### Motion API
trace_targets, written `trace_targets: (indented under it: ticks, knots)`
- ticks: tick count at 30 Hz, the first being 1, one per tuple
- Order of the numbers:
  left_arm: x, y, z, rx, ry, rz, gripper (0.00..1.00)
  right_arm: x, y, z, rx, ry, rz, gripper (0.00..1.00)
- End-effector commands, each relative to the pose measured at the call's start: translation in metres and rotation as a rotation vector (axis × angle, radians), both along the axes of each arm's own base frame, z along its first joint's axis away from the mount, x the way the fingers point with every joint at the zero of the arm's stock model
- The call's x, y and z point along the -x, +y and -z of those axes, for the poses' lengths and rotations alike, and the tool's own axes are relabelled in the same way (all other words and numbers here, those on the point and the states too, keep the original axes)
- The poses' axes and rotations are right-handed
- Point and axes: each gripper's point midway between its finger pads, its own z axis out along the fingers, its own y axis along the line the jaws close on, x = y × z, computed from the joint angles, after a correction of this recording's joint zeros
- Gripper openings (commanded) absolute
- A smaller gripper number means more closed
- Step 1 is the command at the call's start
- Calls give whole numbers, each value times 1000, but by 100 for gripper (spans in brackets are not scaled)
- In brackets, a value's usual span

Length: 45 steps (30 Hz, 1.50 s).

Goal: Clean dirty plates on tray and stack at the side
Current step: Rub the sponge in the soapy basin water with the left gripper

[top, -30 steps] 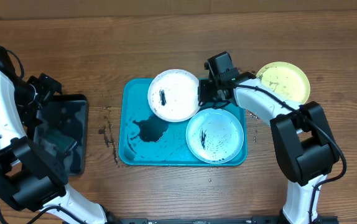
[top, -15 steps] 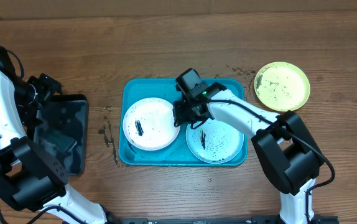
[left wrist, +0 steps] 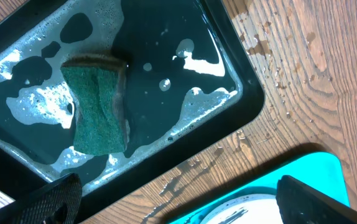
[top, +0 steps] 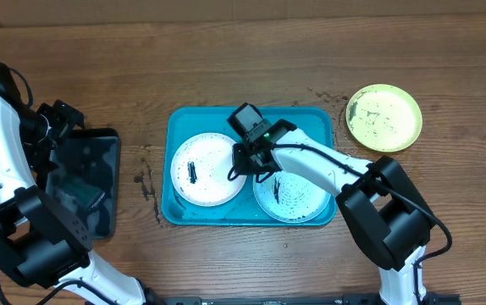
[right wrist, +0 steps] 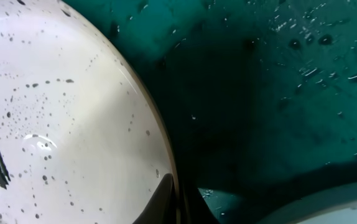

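Overhead, the turquoise tray (top: 172, 169) sits in the middle of the wooden table (top: 226, 51) with two white plates in it. The smeared white plate (top: 196, 174) fills the tray's left half and carries a short black streak near its middle. The speckled white plate (top: 298, 199) lies in the tray's near right corner, dotted with dark specks. The two plates sit close together, with the right arm reaching over the gap between them. The yellow-green plate (top: 384, 117), also speckled, rests on the bare table beyond the tray's far right corner, clear of the rim.

The right gripper (top: 241, 165) is down inside the tray at the right-hand rim of the smeared white plate. In the right wrist view its fingertips (right wrist: 166, 198) are pinched together on that rim, with wet turquoise tray floor beside it.

The left gripper (left wrist: 178, 199) hangs over the table's left side with its jaws spread wide and nothing between them. Its two dark fingers (left wrist: 54, 199) show at the lower corners of the left wrist view. Below it the black tray (left wrist: 244, 84) holds foamy water and a green sponge (left wrist: 94, 109) that lies towards one end. Water drops spot the wood between the black tray and the turquoise tray.
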Motion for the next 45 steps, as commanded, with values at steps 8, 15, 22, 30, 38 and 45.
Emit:
trace_targets:
  ticks: [8,15,22,30,38,45]
  knots:
    - [-6,-7,-9,32,-39,3,100,-6,9,-3,-17,-21,45,4]
    - [18,-26,-1,96,69,22,100,-8,10,-3,-22,-26,45,4]
    - [17,-23,1,73,65,73,100,-9,11,-4,-27,-31,44,4]
    - [65,-15,12,12,279,-22,98,-9,11,-4,-26,-32,41,4]
    - [74,-42,72,107,266,16,98,-9,11,-4,-26,-33,41,4]
    - [55,-15,92,-24,181,-1,98,-10,10,-4,-20,-37,43,4]
